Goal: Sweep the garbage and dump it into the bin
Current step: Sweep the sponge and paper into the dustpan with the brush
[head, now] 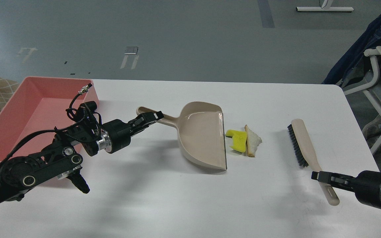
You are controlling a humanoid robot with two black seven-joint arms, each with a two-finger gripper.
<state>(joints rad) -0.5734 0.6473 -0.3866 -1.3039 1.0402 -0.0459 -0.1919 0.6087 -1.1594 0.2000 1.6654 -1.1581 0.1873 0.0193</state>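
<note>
The garbage lies together on the white table: a yellow sponge-like chunk (237, 139) and a whitish bread wedge (252, 140) just right of it. Both sit at the open edge of the beige dustpan (203, 135). My left gripper (153, 117) is shut on the dustpan's handle. The pink bin (18, 112) stands at the table's far left, behind my left arm. My right gripper (318, 176) is shut on the handle of a beige brush (301, 145) with dark bristles, which is right of the garbage with a gap between.
The table's right edge (365, 145) is close to the brush. A chair and dark fabric (375, 66) stand beyond the table's right corner. Bare tabletop (184, 205) lies in front of the dustpan.
</note>
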